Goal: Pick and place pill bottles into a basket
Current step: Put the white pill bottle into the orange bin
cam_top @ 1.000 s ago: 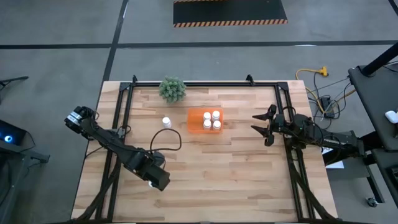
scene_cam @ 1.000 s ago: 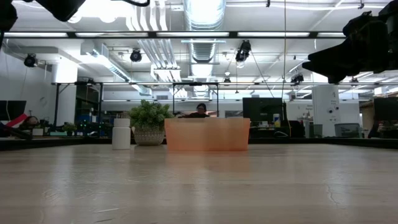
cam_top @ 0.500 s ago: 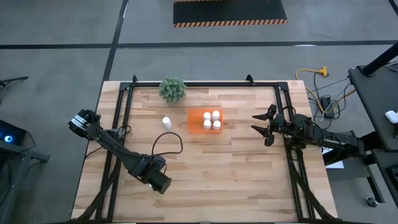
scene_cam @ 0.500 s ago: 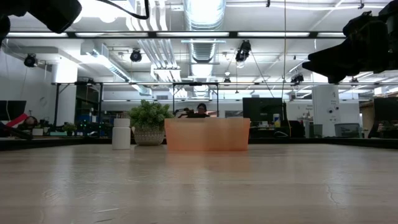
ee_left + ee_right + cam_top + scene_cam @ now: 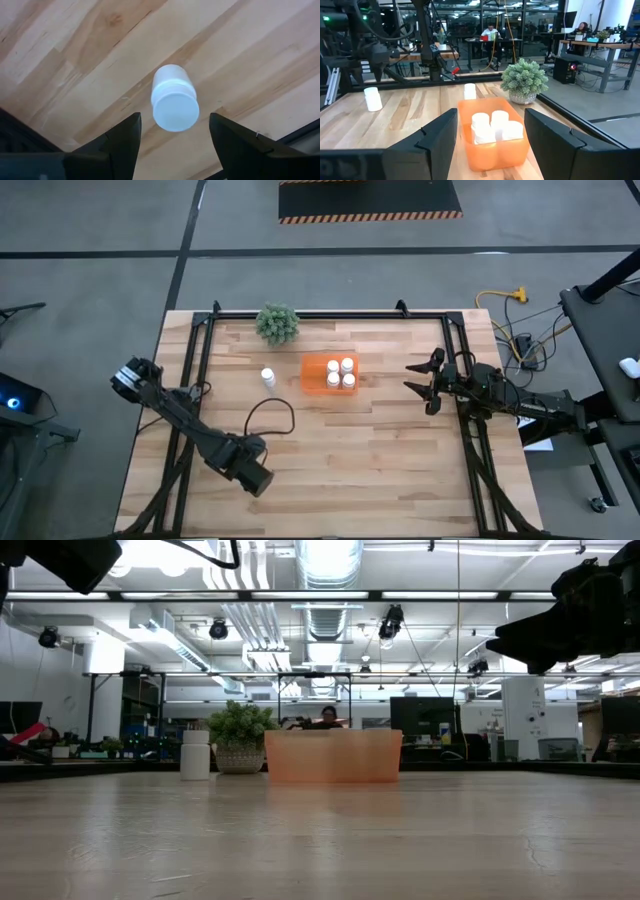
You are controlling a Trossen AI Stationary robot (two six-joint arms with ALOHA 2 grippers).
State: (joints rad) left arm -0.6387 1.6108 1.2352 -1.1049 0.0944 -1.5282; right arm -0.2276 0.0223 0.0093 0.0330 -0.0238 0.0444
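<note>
Item, basket [image 5: 312,376]: orange, low-walled, mid-table just in front of the green plant [image 5: 277,322]; we count four pill bottles [image 5: 340,372] standing inside it, packed toward its right-hand end. Item, loose bottle [image 5: 268,377]: upright on the wood just left of the basket, apart from it, untouched. Item, sixth bottle [image 5: 174,99]: on the table near the front left, directly under the left gripper [image 5: 175,122], so the overhead view hides it; we see it from both wrists. Left gripper: raised above that bottle, fingers parted to either side with clear gaps, holding nothing. Right gripper [image 5: 410,377]: waiting at the right side of the table, facing the basket, fingers apart and empty. Tally as we judge it: four of six placed, two left; the pick in hand looks to be the front-left bottle, with the descent and grasp not yet made
</note>
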